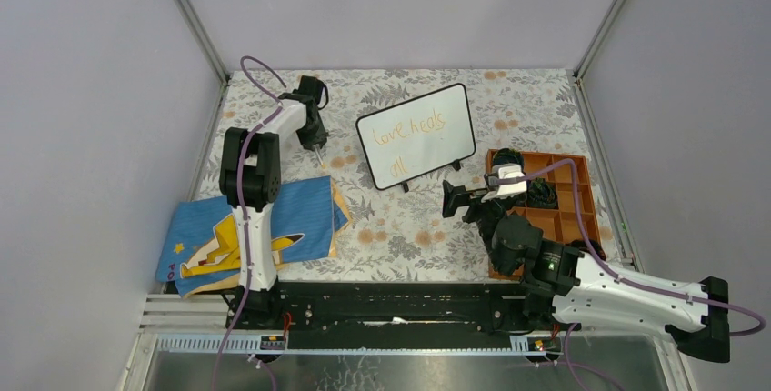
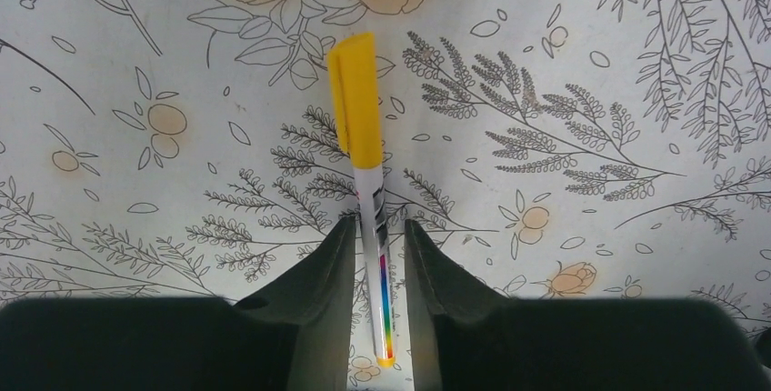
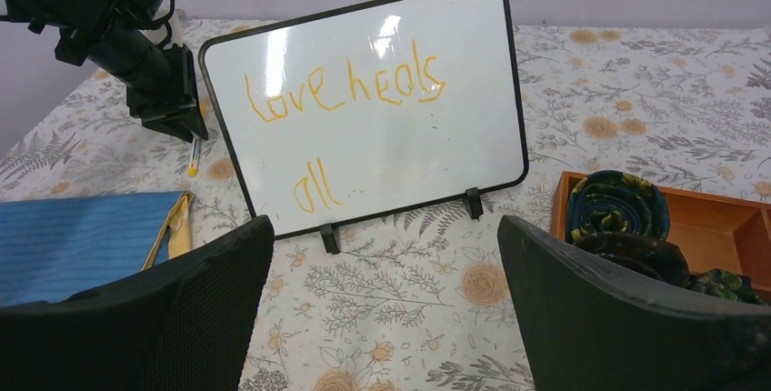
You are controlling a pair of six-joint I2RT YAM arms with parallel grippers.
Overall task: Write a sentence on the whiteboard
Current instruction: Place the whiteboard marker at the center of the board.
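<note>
Left arm (image 1: 259, 227): white shells over the long links, black joint housings, black base.
Right arm (image 1: 627, 295): the same white-and-black build, with a small green light at one joint.
Cables (image 1: 240, 177): purple, one running along each arm.
Left gripper (image 2: 379, 232): matt black, with wedge-shaped fingers (image 2: 309, 300).
Right gripper (image 3: 382, 227): broad black fingers (image 3: 209, 300), their inner faces finely textured.

Black-framed whiteboard (image 3: 445, 159) upright on small feet, orange cursive sentence (image 3: 349, 93) "love heals all".

Black-framed whiteboard (image 1: 438, 150) with an orange sentence (image 1: 409, 127), mid-table on floral cloth (image 1: 409, 227).
</note>
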